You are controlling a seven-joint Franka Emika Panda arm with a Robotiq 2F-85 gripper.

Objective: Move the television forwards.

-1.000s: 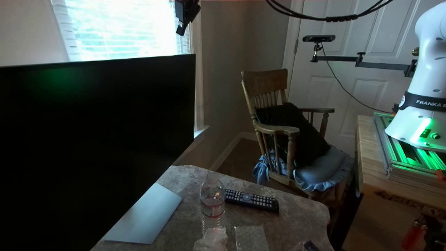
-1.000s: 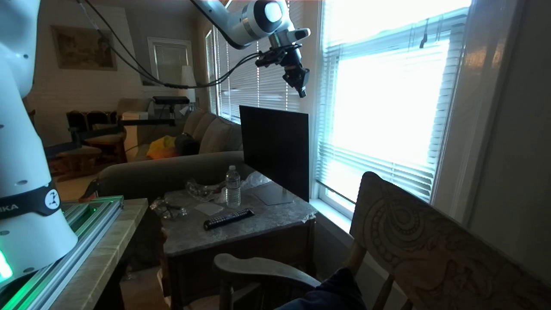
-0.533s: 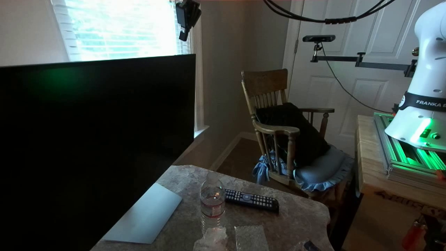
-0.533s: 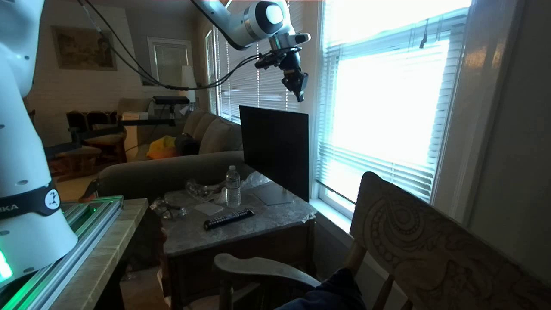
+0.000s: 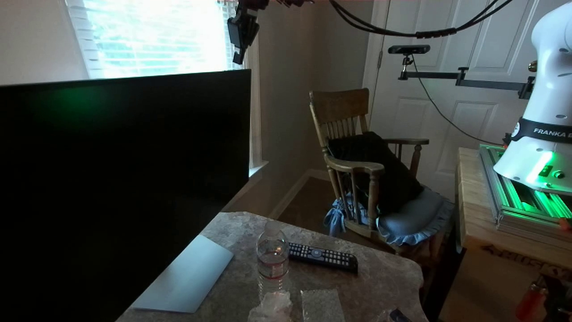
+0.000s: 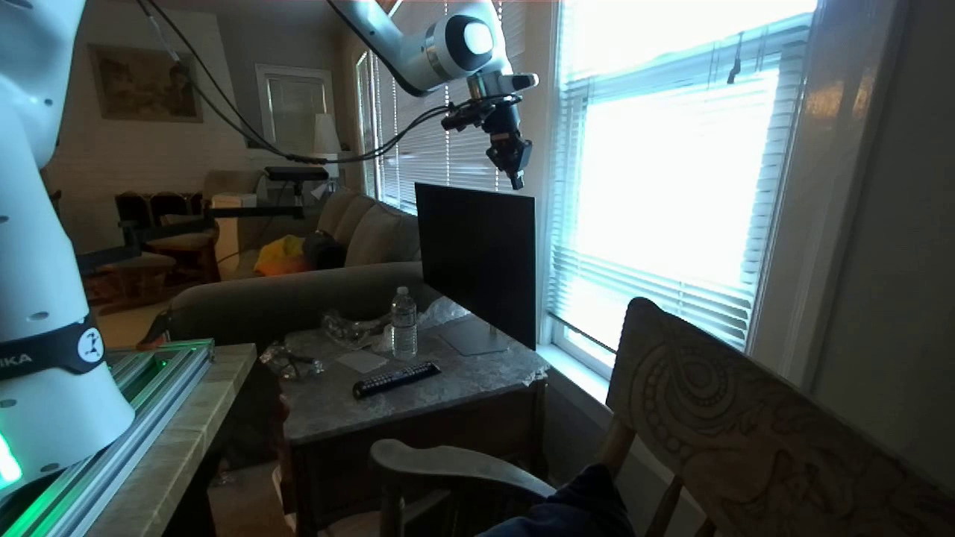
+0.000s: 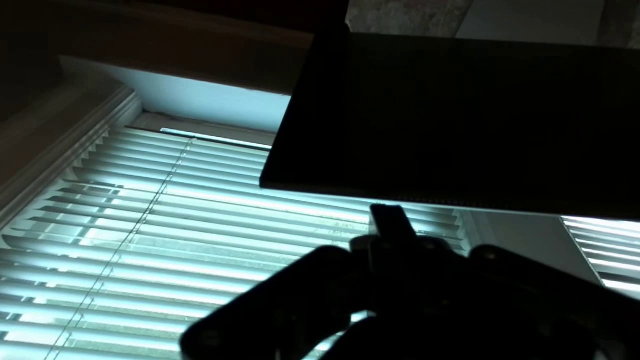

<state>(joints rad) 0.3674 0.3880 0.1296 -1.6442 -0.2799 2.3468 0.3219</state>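
Observation:
The television [image 5: 125, 188] is a large flat black screen standing on the small table in both exterior views [image 6: 477, 261]. Its silver base [image 6: 472, 335] rests on the tabletop. In the wrist view the television [image 7: 460, 120] fills the upper right. My gripper [image 7: 387, 210] is shut with its fingertips together and nothing visible between them. It points down, just above the screen's top edge near the window-side corner, in both exterior views [image 5: 239, 58] [image 6: 518, 181]. A narrow gap shows between fingertips and edge. I cannot tell whether the tips are in front of or behind the screen.
A water bottle [image 6: 404, 324], a black remote control [image 6: 396, 380] and clear plastic wrapping [image 6: 351, 328] lie on the table [image 6: 336, 418] in front of the television. A window with blinds [image 7: 200, 220] is close behind it. A wooden rocking chair [image 5: 353, 170] stands beside the table.
My gripper has moved steadily down toward the television's top edge, with the arm and cables lowering too. The television and the table objects have not moved.

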